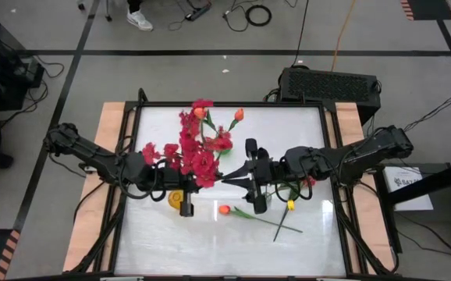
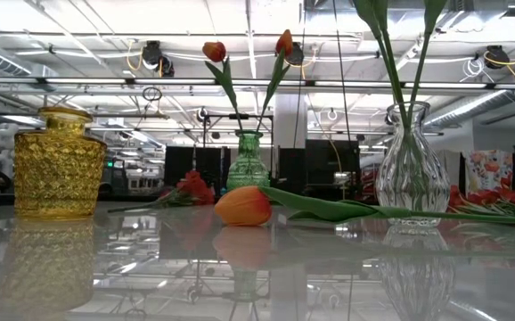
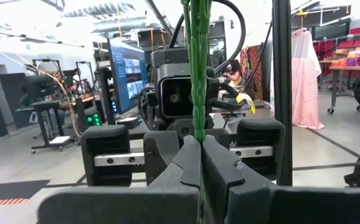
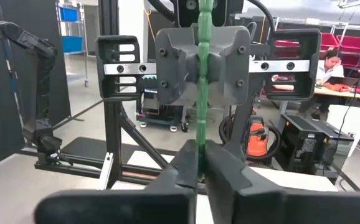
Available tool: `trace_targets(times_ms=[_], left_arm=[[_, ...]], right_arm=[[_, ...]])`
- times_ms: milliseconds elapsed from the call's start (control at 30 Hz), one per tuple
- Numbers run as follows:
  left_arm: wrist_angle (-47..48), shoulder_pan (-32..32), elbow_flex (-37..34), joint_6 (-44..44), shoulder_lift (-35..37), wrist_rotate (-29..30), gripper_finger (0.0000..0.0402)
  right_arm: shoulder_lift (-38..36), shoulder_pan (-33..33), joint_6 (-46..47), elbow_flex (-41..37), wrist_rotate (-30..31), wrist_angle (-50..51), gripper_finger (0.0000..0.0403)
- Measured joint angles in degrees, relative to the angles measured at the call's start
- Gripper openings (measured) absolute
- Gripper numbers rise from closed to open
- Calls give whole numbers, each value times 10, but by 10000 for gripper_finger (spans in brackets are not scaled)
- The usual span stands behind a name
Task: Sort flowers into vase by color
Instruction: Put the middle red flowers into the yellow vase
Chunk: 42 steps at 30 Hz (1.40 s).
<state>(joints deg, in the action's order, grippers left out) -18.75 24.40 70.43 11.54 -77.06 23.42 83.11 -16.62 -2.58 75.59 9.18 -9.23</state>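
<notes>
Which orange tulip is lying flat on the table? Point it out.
The orange tulip lying between the yellow vase and the clear vase. The other two stand upright in the green vase behind.

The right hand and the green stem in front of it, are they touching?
Touching. The right wrist view shows the right hand shut on the green stem, with both fingers pressed against it and no gap.

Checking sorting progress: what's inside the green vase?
The green vase holds two orange-red tulips on green stems. How far the stems reach inside cannot be seen through the patterned glass.
</notes>
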Motion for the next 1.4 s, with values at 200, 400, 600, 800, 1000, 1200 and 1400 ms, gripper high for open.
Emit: trace_targets(times_ms=[200,400,600,800,1000,1200,1400], left_arm=[[9,1,0,-12,0,2,25],[23,12,0,4,0,9,118],[-33,30,2,45,1,69,226],[-48,34,33,58,1,70,265],[-45,34,61,64,1,70,266],[-42,34,68,69,2,69,265],[-28,34,68,69,4,69,212]], right_arm=[[0,0,3,0,3,9,4],[-2,0,16,0,3,26,2],[-3,0,20,0,4,39,1],[-3,0,23,0,3,40,1],[-3,0,24,0,3,42,0],[-3,0,33,0,3,49,0],[-3,0,34,0,3,54,0]])
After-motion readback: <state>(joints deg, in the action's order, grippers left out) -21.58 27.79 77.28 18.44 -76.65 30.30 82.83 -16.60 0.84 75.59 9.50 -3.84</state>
